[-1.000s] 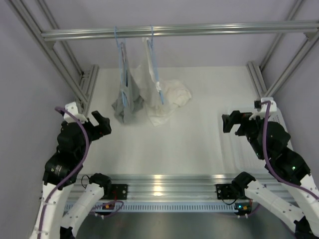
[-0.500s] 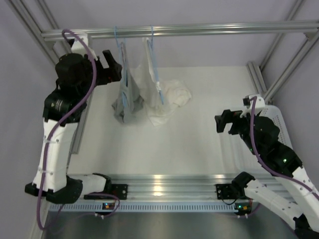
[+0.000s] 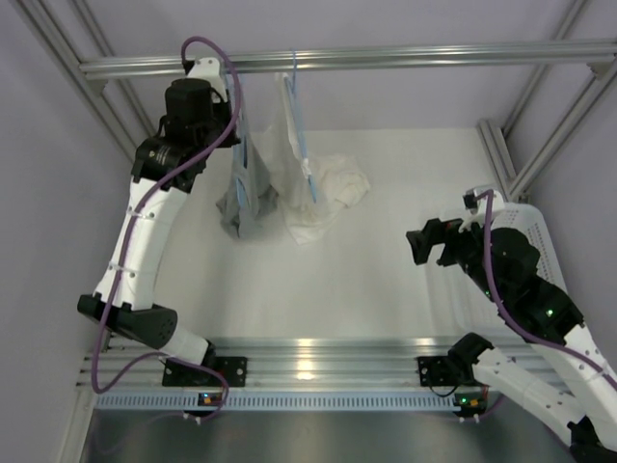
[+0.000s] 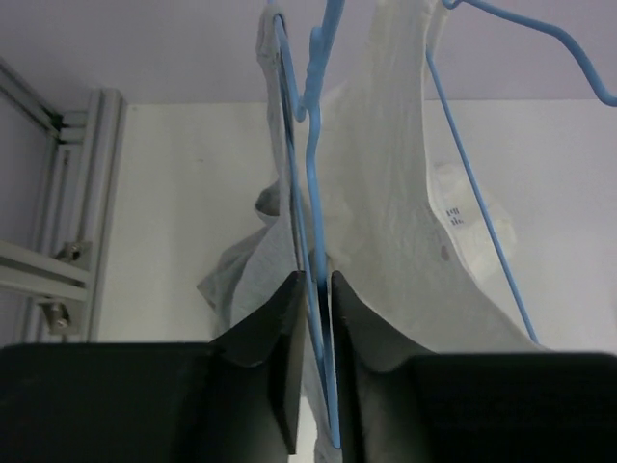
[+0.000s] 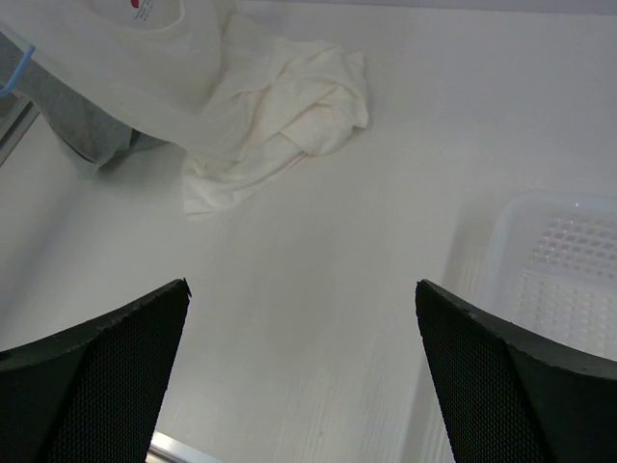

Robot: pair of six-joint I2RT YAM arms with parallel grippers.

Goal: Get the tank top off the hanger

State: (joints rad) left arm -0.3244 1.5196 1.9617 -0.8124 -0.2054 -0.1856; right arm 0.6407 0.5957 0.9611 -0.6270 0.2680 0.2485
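The grey tank top (image 3: 241,198) hangs on the light-blue hanger (image 3: 246,154), hooked over the top rail at the back left. My left gripper (image 3: 228,96) is raised to that hanger just under the rail. In the left wrist view my left gripper (image 4: 316,289) has its black fingers (image 4: 281,318) nearly together, with the hanger (image 4: 310,193) wire pinched between them and the tank top (image 4: 253,280) draped below. My right gripper (image 3: 429,241) hovers low at the right, wide open. Nothing lies between the fingertips of my right gripper (image 5: 301,289).
A second blue hanger (image 3: 301,135) carrying a white garment (image 4: 386,222) hangs right beside the first. More white cloth (image 5: 289,116) lies crumpled on the table. A white perforated basket (image 5: 569,260) sits at the right. The aluminium rail (image 3: 386,58) spans the back.
My left arm rose from low on the left up to the rail, and its gripper shut on the hanger wire. My right gripper drifted slightly left and stayed open.
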